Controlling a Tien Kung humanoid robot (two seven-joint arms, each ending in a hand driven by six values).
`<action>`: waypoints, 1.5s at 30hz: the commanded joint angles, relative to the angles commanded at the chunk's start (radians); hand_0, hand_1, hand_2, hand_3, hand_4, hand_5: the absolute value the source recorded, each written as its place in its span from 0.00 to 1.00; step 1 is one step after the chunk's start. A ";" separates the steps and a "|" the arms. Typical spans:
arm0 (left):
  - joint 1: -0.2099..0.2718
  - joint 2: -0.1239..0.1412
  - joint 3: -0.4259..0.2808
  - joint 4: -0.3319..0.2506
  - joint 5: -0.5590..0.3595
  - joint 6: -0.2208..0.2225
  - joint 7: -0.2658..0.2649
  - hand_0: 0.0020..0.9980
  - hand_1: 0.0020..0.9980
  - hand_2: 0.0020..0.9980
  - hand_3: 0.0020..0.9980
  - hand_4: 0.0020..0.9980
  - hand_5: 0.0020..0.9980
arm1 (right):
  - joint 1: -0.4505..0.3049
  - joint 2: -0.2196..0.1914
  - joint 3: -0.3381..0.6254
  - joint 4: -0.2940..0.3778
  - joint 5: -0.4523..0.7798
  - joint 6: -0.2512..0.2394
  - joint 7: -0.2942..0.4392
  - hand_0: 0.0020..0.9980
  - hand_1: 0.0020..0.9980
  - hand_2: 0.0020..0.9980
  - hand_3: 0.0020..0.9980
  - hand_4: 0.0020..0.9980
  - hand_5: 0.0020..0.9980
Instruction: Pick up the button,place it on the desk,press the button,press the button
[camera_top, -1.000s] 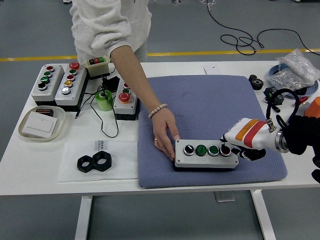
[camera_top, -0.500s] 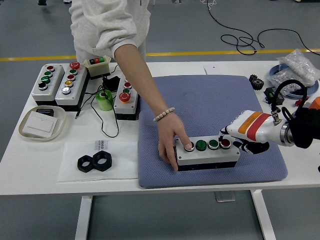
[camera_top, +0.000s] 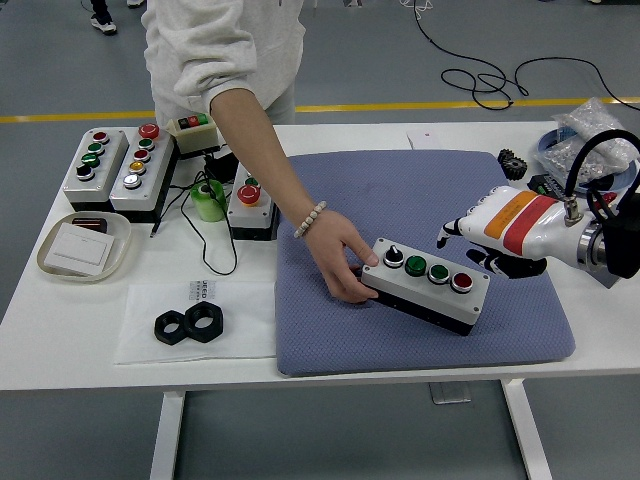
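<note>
Your button box (camera_top: 425, 286) lies on the blue mat (camera_top: 420, 200), and its long axis runs slantwise, from upper left near the person's hand (camera_top: 338, 262) down to lower right toward the table's (camera_top: 330, 370) near edge; the box looks tipped, its left end lifted or gripped by that hand, so it is not lying square. Your right hand (camera_top: 500, 238) sits just beyond the box's right end, up and to the right of the red button (camera_top: 462, 281), close but apart from it; its fingers (camera_top: 452, 231) are loosely curled and hold nothing. The row reads black knob, two green buttons, red, left to right; red is the nearest to you. Your left arm is out of view, so the right one has the job. To press, I judge you must come down and slightly left onto the red cap; with the box slanted and held by someone else, it may shift under you.
</note>
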 joint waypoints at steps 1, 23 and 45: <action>0.000 0.000 0.001 0.000 -0.001 0.000 0.000 0.74 0.90 0.96 0.76 0.55 1.00 | 0.001 -0.001 0.008 0.003 0.003 -0.008 -0.001 0.68 0.73 0.69 0.76 0.57 0.00; -0.004 -0.008 -0.026 0.000 0.020 -0.007 0.013 0.74 0.90 0.96 0.75 0.54 1.00 | 0.062 -0.129 0.127 -0.053 0.112 -0.100 -0.023 0.95 0.91 0.91 0.86 0.87 0.66; -0.001 -0.016 -0.020 0.000 0.016 -0.006 0.015 0.74 0.90 0.96 0.75 0.55 1.00 | -0.154 -0.063 0.266 -0.304 0.885 -0.189 -0.069 0.93 0.87 0.86 0.80 0.80 0.73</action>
